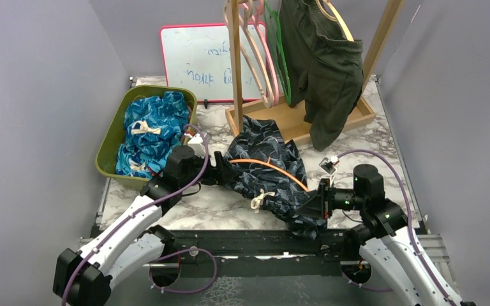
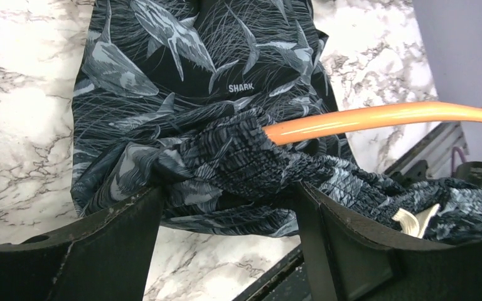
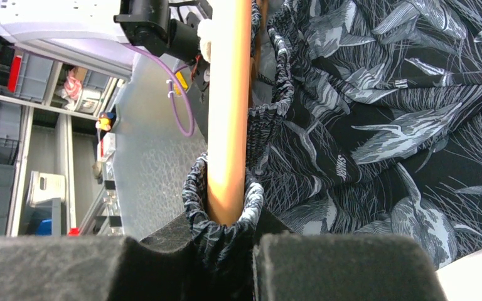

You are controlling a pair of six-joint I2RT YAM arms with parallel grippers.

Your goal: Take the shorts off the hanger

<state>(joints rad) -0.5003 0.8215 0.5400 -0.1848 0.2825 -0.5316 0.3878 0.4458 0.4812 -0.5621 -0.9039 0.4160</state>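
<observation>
Step in hand: freeing the navy shark-print shorts (image 1: pixel 265 166) from the orange hanger (image 2: pixel 376 116); the hanger arm runs inside the waistband.
Shorts location: crumpled on the worktop (image 1: pixel 230 204), centre.
Left claw (image 1: pixel 223 172): open, around bunched waistband at the shorts' 9 o'clock edge.
Right claw (image 1: pixel 309 204): nearly closed on the hanger arm at 4 o'clock, with waistband cloth ringing the arm at the grip.
Next move (judgement): close the left claw on the waistband; elastic may snag.
Green bin (image 1: pixel 110 143): 10 o'clock, holds blue printed shorts (image 1: pixel 156 124).
Wooden rack tray (image 1: pixel 281 118): 12 o'clock; olive shorts (image 1: pixel 325 70) hang above it.
</observation>
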